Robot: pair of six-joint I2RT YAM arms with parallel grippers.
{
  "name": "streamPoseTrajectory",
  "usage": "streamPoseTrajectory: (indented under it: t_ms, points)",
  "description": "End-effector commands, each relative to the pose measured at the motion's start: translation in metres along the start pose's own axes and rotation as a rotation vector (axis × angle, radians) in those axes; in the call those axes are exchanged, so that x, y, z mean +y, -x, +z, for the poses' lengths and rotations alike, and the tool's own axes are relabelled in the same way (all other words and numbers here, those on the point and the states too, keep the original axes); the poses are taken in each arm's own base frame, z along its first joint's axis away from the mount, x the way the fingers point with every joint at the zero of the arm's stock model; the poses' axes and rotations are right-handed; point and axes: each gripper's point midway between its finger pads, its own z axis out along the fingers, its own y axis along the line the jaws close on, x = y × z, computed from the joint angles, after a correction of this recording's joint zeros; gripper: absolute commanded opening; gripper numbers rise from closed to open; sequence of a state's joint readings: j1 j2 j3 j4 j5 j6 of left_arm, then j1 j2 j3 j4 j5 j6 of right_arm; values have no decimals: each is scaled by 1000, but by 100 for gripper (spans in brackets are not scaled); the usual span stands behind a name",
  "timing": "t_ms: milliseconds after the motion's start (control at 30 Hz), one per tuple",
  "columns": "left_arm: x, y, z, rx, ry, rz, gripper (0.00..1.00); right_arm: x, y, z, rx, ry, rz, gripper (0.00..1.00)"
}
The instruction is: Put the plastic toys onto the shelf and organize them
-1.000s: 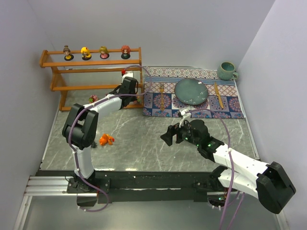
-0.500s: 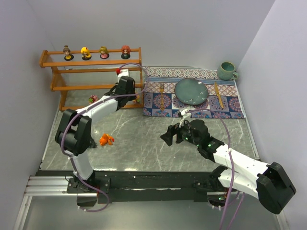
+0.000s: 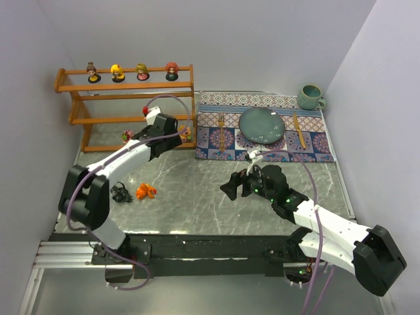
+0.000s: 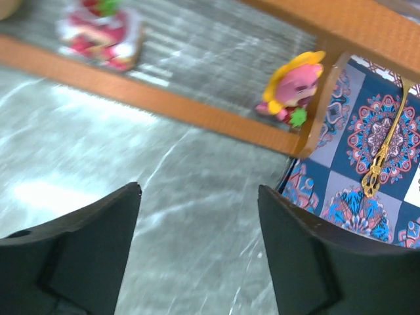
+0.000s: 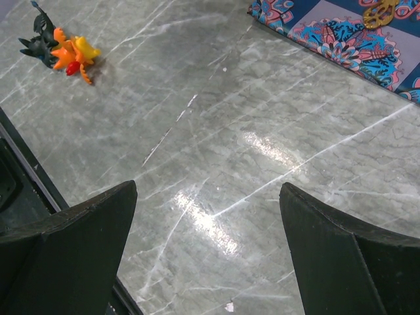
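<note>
The shelf [image 3: 131, 85] stands at the far left, with several dolls [image 3: 118, 72] lined up on its top tier. On the lowest tier, a pink and yellow toy [image 3: 186, 133] [image 4: 293, 88] rests at the right end and a pink and red one [image 3: 126, 136] [image 4: 102, 29] sits further left. My left gripper [image 3: 174, 131] [image 4: 199, 197] is open and empty just in front of that tier, apart from both toys. An orange toy [image 3: 145, 191] [image 5: 75, 52] and a dark one [image 3: 119, 192] [image 5: 38, 39] lie together on the table. My right gripper [image 3: 235, 185] [image 5: 209, 197] hangs open and empty over mid table.
A patterned placemat [image 3: 315, 141] [image 5: 341, 33] lies right of the shelf, carrying a teal plate [image 3: 262, 125], a gold fork [image 3: 221, 128] [image 4: 384, 147] and a knife [image 3: 298, 130]. A teal mug [image 3: 310, 96] stands at the far right corner. Walls close in on both sides.
My left gripper has opened and drawn back leftward and toward me from the shelf's right end, leaving the pink and yellow toy on the lowest tier. The right arm has stayed still.
</note>
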State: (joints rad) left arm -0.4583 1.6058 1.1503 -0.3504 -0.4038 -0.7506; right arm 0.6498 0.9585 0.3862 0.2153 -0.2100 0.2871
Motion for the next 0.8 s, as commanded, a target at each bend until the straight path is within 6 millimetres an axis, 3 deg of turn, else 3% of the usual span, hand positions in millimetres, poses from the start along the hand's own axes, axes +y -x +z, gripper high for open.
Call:
streamPoseTrajectory:
  t_ms: [0, 200, 367, 500, 567, 767]
  points:
    - [43, -2, -39, 9, 132, -54, 81, 1, 15, -3, -50, -3, -10, 96]
    - [104, -36, -81, 77, 307, -142, 92, 1, 14, -4, -50, -1, -7, 96]
    - [118, -53, -99, 105, 285, -177, 92, 8, 7, -2, -33, 49, -3, 96]
    - [128, -76, -99, 145, 269, -177, 93, 16, 2, 2, -13, 99, -4, 97]
    - [130, -79, -97, 131, 253, -183, 97, 21, -2, 4, -15, 122, -2, 97]
    - [136, -85, -82, 124, 237, -148, 94, 32, -7, 9, 2, 158, 6, 97]
